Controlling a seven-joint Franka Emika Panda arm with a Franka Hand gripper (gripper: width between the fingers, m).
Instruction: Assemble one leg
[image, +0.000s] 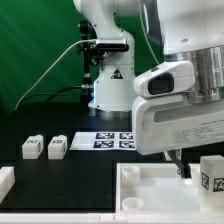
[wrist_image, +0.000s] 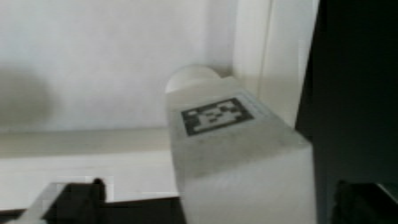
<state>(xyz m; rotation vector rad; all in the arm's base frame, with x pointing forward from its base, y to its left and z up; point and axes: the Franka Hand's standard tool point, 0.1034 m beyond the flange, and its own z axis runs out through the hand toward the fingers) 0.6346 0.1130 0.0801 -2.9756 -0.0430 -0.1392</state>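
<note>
One leg (image: 213, 172), a stubby white block with a square tag, stands at the near right corner of the large white panel (image: 150, 200). In the wrist view this leg (wrist_image: 228, 130) rises between my dark fingertips (wrist_image: 75, 203), with its far end by the panel's raised rim (wrist_image: 267, 50). My gripper (wrist_image: 221, 205) is open, with a gap between each finger and the leg. In the exterior view the gripper (image: 186, 166) hangs just beside and above the leg. Two more legs (image: 32, 147) (image: 57, 146) lie on the black table at the exterior view's left.
The marker board (image: 115, 140) lies flat at the middle of the table, in front of the arm's base (image: 110, 85). A white block (image: 5, 181) sits at the exterior view's left edge. A green backdrop stands behind the table.
</note>
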